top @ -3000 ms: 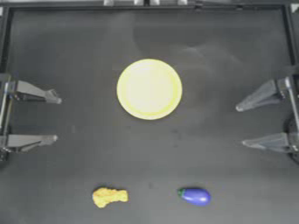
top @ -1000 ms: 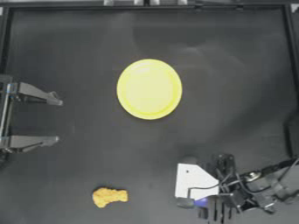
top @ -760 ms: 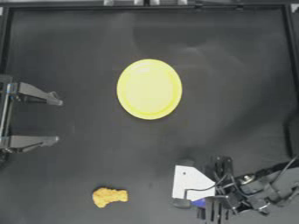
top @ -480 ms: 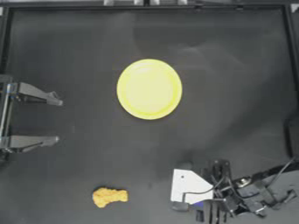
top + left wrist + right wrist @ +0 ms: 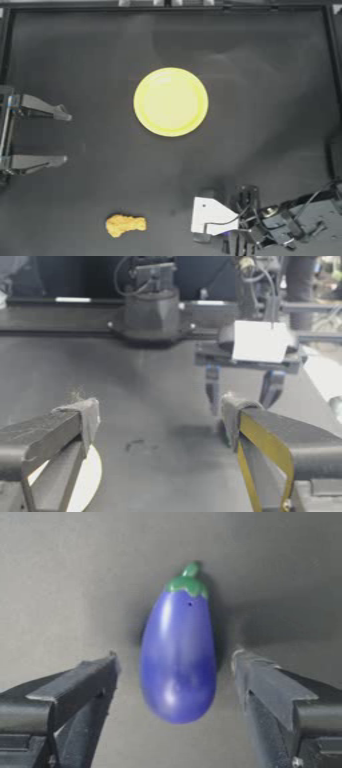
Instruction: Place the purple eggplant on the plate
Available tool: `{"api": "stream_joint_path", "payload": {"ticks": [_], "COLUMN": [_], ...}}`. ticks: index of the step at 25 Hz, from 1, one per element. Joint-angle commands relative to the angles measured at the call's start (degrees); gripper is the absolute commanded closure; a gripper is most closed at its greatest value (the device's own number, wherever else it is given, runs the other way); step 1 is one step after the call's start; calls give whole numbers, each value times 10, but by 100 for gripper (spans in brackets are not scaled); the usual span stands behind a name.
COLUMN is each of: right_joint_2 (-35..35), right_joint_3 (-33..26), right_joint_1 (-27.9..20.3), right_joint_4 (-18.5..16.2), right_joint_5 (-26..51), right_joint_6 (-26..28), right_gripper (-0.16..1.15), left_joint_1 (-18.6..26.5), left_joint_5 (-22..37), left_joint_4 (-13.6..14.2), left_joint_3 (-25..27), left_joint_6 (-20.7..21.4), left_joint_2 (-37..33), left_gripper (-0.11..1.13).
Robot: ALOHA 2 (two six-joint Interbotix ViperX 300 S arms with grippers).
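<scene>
I am holding my right pincer wide open astride the purple eggplant, which is lying on the bench at the lower right of the top frame, untouched. I should be closing evenly across its middle. The plate at centre is holding nothing. My left pincer is waiting, open, at left.

bare table between tool, plate
</scene>
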Motion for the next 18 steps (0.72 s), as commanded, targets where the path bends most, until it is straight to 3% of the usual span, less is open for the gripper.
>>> {"api": "stream_joint_path", "payload": {"ticks": [1,4,10,14,18], "right_joint_2": [-5,-3,-8,-44,-91], "right_joint_3": [-3,-4,-6,-11,-15], "right_joint_1": [1,4,9,8,2], "right_joint_4": [1,1,-4,-24,-69], "right_joint_5": [-2,2,14,25,25], "right_joint_6": [0,0,-3,-4,-3], "right_gripper": [4,17,65,67,67], "left_joint_1": [2,2,2,2,2], "left_joint_5": [-3,-3,-3,-2,-2], "left_joint_4": [0,-1,0,-1,-1], "left_joint_3": [-16,-16,-18,-18,-18], "left_joint_6": [0,0,-1,-1,0], "left_joint_2": [8,8,8,8,8], "left_gripper": [1,1,1,1,1]}}
